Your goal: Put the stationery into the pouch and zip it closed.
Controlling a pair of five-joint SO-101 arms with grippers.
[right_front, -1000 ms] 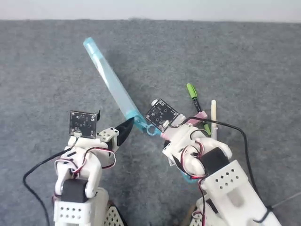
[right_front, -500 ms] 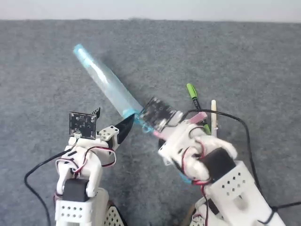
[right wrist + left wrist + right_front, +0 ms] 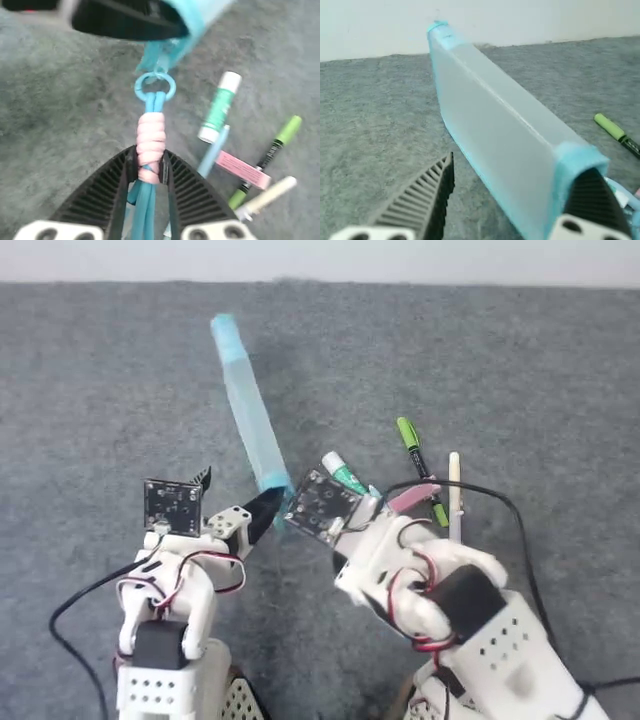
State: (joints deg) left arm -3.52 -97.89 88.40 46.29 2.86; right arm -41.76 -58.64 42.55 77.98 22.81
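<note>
The translucent blue pouch (image 3: 247, 405) is held up off the grey mat by its near end, its far end pointing away from the arms. Its near end is hooked over the right finger of my left gripper (image 3: 520, 167), which is open; that black finger (image 3: 590, 192) touches the pouch's end (image 3: 572, 162). My right gripper (image 3: 148, 152) is shut on the pink-wrapped zipper pull cord (image 3: 150, 135), which runs to a blue ring (image 3: 155, 86) at the pouch's zipper. On the mat beside it lie a green glue stick (image 3: 343, 475), a green marker (image 3: 412, 440), a pink eraser (image 3: 412, 495) and a cream pen (image 3: 454, 490).
A light-blue pen (image 3: 212, 150) lies next to the glue stick (image 3: 219, 107). A black cable (image 3: 500, 515) loops over the right arm near the stationery. Bare grey mat (image 3: 100, 390) stretches to the left and far side, up to a pale wall.
The right arm has moved left and nearer, uncovering the glue stick. The pouch's far end swung left, then back to the right. The left arm barely moved.
</note>
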